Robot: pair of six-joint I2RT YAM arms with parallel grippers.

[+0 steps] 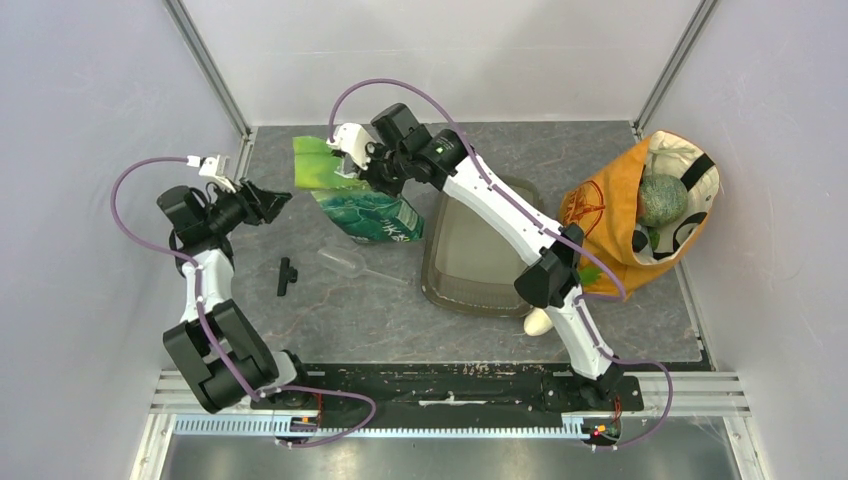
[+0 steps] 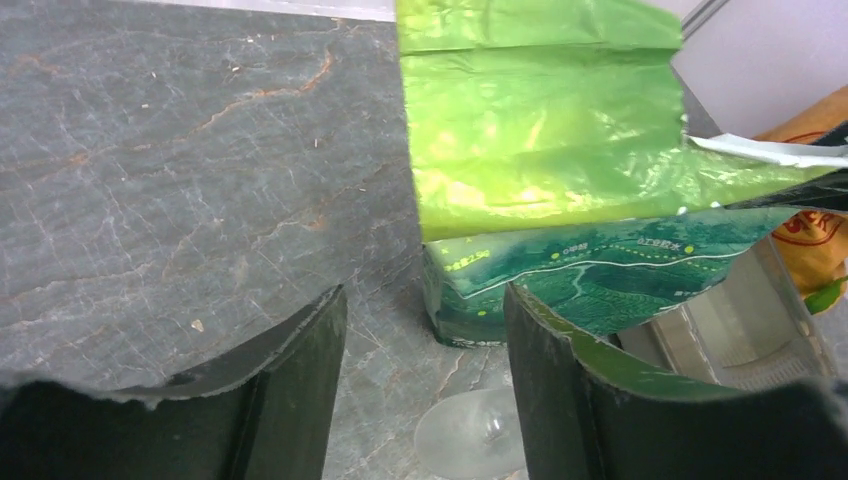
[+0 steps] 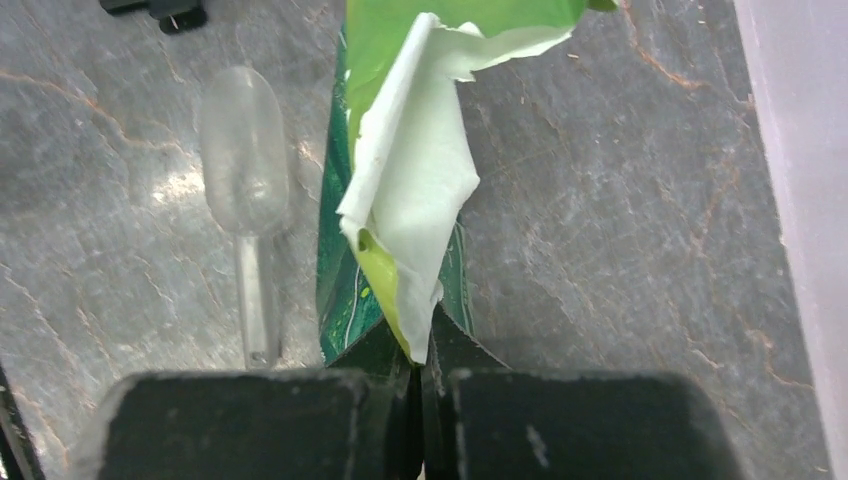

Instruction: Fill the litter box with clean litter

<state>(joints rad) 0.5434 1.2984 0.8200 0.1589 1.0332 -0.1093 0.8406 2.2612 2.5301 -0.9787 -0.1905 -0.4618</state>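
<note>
A shallow rectangular tray of smoky grey-brown translucent plastic [image 1: 472,278], with rounded corners and a wide rim, lies flat and open side up on the grey stone-patterned table [image 1: 330,300]. It sits right of centre, between a green printed pouch [image 1: 370,215] and an orange fabric bag [image 1: 610,215].

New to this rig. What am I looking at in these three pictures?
Two robot arms are bolted at the near edge of a table. The wide picture looks down from above and behind them. The other two come from a camera on each wrist, so the dark blocks at the bottom are that arm's own fingers. On the table are a green bag, a grey litter box with nothing visible in it, a clear scoop, a small black part and an orange fabric bag. The right gripper is shut on the green bag's torn top. The left gripper is open and empty.
</note>
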